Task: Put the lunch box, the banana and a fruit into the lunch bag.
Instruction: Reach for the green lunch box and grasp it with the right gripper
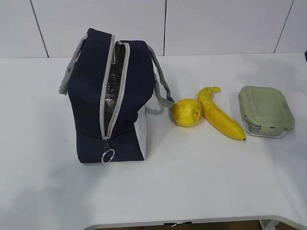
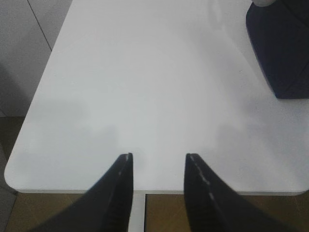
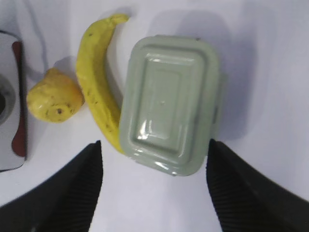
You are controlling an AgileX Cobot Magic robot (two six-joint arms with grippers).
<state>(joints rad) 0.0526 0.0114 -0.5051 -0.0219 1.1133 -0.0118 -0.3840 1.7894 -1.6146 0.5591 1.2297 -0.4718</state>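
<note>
A: Where does the lunch box lie against the right gripper?

B: Flat on the white table, sage-green lid up, just ahead of the spread jaws. In the right wrist view its near edge sits between the two dark fingers, which stand narrower than the box and touch nothing.

A: And what is beside it?

B: The banana lies along the box's left side; in the right wrist view its lower end seems to meet the box's near corner, while the exterior view shows a narrow gap. Left of the banana is the round yellow fruit, touching or nearly touching the banana's upper half.

A: Does anything block the jaws?

B: Nothing lies over the lid. The banana runs close to the left finger's side of the box.

A: The lunch bag?

B: It stands left of the fruit, well apart from the box, zipper open along the top and front, silver lining showing, ring pull hanging at the bottom. One grey handle drapes toward the fruit.

A: And the left gripper?

B: Jaws partly apart, empty, over bare table near the front edge, with the bag's navy corner at far right.
</note>
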